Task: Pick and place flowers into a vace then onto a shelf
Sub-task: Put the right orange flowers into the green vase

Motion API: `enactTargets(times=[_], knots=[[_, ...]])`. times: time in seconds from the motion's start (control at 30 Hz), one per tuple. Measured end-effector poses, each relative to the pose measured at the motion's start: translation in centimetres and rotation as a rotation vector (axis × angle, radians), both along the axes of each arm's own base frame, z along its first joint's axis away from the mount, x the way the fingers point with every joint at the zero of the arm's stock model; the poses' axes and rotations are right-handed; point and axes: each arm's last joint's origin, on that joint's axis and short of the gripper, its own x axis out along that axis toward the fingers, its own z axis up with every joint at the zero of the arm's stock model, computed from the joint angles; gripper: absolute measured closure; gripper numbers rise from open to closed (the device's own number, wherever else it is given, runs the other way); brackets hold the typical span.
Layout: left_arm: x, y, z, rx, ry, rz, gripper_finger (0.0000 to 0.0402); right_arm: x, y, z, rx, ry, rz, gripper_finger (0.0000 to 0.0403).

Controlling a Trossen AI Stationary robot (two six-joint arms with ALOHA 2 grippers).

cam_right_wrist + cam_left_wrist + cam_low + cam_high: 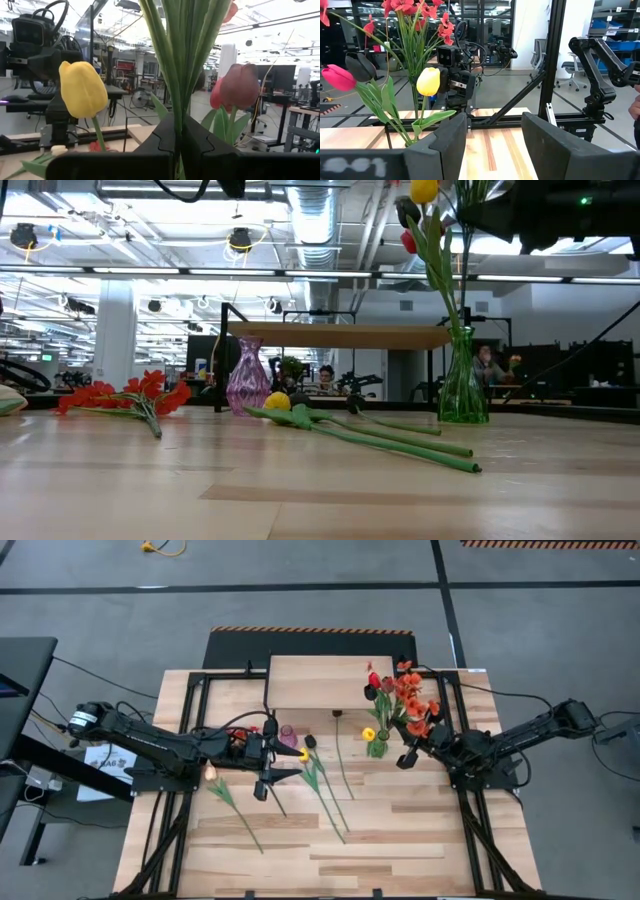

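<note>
A green glass vase (pixel 377 748) (pixel 462 385) stands right of the table's middle and holds flowers (pixel 400 700): orange-red sprays, and red, dark and yellow tulips (pixel 428 81). My right gripper (pixel 404 758) (pixel 179 142) is right beside the bunch, shut on green stems above the vase's mouth. My left gripper (pixel 272 783) (pixel 492 145) hovers open and level left of centre, with nothing between its fingers. More flowers lie flat on the table: a yellow tulip (pixel 303 753) (pixel 278 402), a dark one (pixel 311 740) and an orange-red spray (pixel 120 395). The shelf (pixel 315 680) (pixel 340 335) stands at the far middle. My right gripper pinches green stems and leaves (pixel 176 107) between its two fingers, well above the vase's mouth. How many stems are caught, I cannot tell. The fingers come nearly level from the table's right side and lie across the upright stems. Below the fingers the stems run down into the vase (pixel 460 330).
A small purple vase (pixel 287 735) (pixel 248 375) stands near the left arm. Another flower (pixel 235 810) lies on the near left of the table. Black frame rails (pixel 190 770) run along both table sides. The near part of the wood tabletop (pixel 380 850) is bare.
</note>
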Motion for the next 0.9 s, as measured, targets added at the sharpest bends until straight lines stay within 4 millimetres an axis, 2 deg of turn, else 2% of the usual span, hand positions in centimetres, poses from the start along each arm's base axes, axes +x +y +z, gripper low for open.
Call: enactTargets(times=[0.3, 0.9], knots=[[0.00, 0.00, 0.00, 0.000, 0.000, 0.000, 0.0221, 0.20, 0.04, -0.65, -0.003, 0.066, -0.002, 0.0403], [0.00, -0.01, 0.01, 0.000, 0.000, 0.000, 0.0221, 0.28, 0.03, -0.91, 0.000, 0.090, -0.010, 0.0403]])
